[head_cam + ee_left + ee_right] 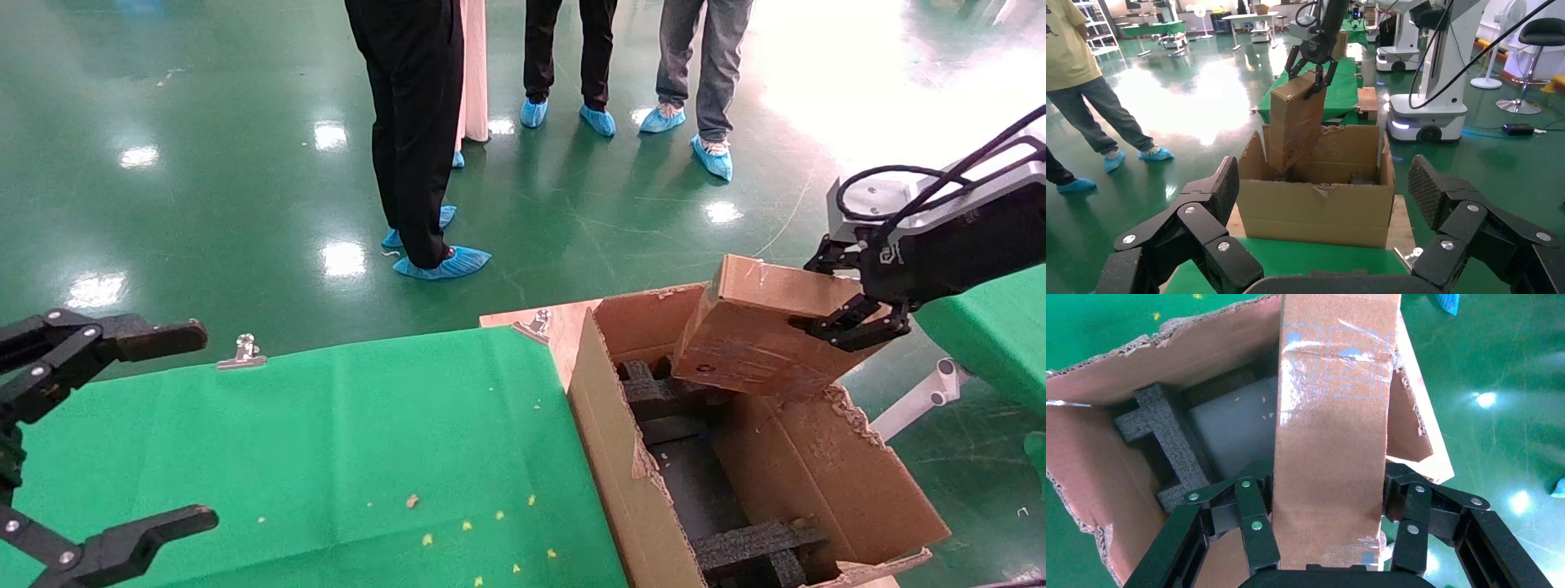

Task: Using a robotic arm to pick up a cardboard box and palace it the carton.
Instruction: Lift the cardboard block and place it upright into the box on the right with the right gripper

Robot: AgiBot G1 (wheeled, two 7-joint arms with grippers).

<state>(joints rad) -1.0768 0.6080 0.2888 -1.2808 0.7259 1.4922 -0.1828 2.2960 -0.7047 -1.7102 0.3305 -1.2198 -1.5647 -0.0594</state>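
The cardboard box (756,331) hangs tilted over the far end of the carton (609,457), its long axis sloping down toward 7 o'clock into the opening, low end nearly on the foam blocks (645,390). The right gripper (846,314) clamps its upper end. The left gripper (90,433), spread wide, idles over the worktop (343,433).

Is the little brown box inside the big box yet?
Only partly. The cardboard box hangs tilted in the right end effector, its lower end dipping past the carton rim, above the black foam.
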